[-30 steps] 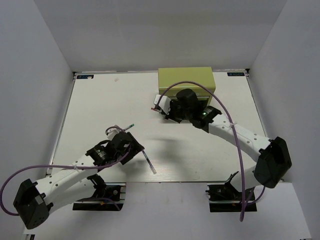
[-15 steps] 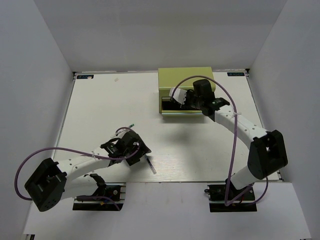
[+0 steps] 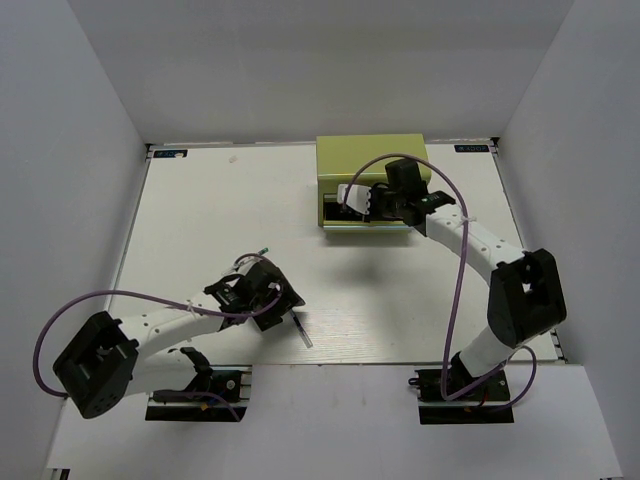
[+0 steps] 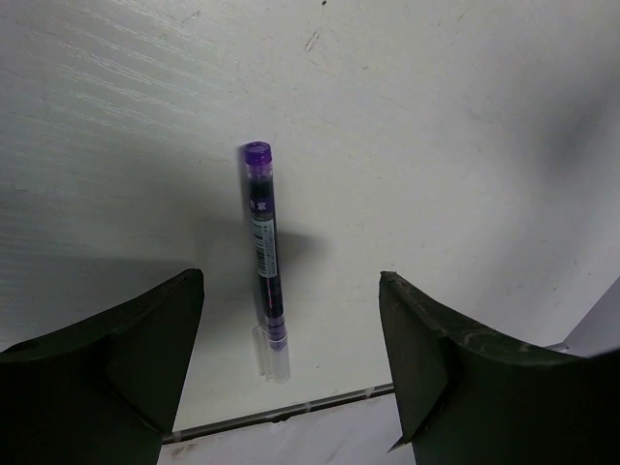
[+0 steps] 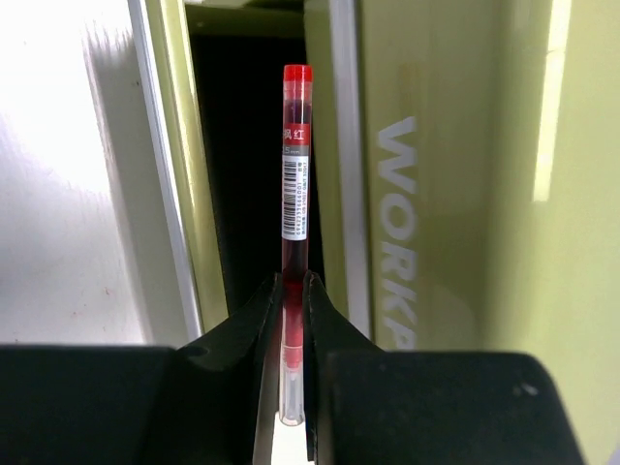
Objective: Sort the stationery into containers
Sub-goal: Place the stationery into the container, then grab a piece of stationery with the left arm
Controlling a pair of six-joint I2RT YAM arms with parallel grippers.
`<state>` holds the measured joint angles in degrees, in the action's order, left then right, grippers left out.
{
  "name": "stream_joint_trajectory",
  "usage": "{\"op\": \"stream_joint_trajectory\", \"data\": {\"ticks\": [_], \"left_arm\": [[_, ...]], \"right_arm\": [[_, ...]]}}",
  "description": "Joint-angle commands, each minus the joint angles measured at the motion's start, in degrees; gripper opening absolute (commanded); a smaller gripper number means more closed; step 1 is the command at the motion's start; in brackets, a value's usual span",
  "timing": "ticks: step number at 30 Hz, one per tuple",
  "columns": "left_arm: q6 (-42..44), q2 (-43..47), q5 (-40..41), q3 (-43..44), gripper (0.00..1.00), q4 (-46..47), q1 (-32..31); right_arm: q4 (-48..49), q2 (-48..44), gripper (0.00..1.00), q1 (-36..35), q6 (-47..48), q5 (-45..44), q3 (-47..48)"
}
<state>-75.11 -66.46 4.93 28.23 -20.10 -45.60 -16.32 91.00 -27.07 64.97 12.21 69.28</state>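
An olive-green tool chest (image 3: 370, 160) stands at the back of the table, one front drawer (image 5: 247, 145) pulled out and dark inside. My right gripper (image 3: 366, 199) (image 5: 294, 286) is shut on a red-tipped pen (image 5: 295, 174), which points into the drawer opening beside the chest's lettered front (image 5: 436, 194). A purple-tipped pen (image 3: 301, 330) (image 4: 263, 252) lies on the table near the front edge. My left gripper (image 3: 279, 305) (image 4: 291, 286) hovers open above it, one finger on each side and nothing between them.
A thin green-tipped pen (image 3: 262, 250) lies on the table just behind the left arm. The table's front edge (image 4: 281, 415) runs close below the purple-tipped pen. White walls close in the table on the left, back and right.
My right gripper has carried the red-tipped pen from left of the chest's front to the open drawer. The left gripper has shifted slightly right, over the purple-tipped pen.
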Motion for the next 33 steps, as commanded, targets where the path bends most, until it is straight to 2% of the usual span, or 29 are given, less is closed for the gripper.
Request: {"op": "stream_joint_trajectory", "data": {"ticks": [1, 7, 8, 11, 16, 24, 28, 33], "left_arm": [[-0.47, -1.12, -0.8, 2.44, 0.83, 1.29, -0.27], [-0.47, -2.8, -1.33, 3.15, 0.83, 1.29, -0.27], [-0.47, -2.8, -1.33, 3.67, 0.81, 1.29, -0.27], [-0.47, -3.94, -1.33, 4.2, 0.78, 0.76, -0.27], [0.05, -5.97, -1.33, 5.35, 0.71, -0.37, -0.27], [3.39, -13.34, -2.38, 10.08, 0.67, -4.51, -0.8], [6.29, -18.87, -2.99, 14.82, 0.61, -9.77, -0.8], [9.71, -26.42, -3.52, 20.18, 0.6, -15.75, -0.8]], "right_arm": [[1.9, 3.21, 0.11, 0.35, 1.13, -1.39, 0.6], [7.08, 6.29, 0.36, 0.09, -2.91, -7.54, 1.12], [7.09, 6.38, 0.44, 0.26, -3.35, -7.81, 1.39], [5.86, 5.33, 0.55, 0.52, -4.41, -6.33, 1.3], [5.24, 1.03, 0.56, 0.61, -7.47, -3.6, -0.63], [4.28, -7.24, 0.56, 0.97, -15.39, 1.15, -4.41], [4.71, -10.75, 0.56, 0.88, -18.38, 2.29, -6.43], [6.03, -15.58, 0.56, 1.06, -21.64, 3.61, -9.68]]}}
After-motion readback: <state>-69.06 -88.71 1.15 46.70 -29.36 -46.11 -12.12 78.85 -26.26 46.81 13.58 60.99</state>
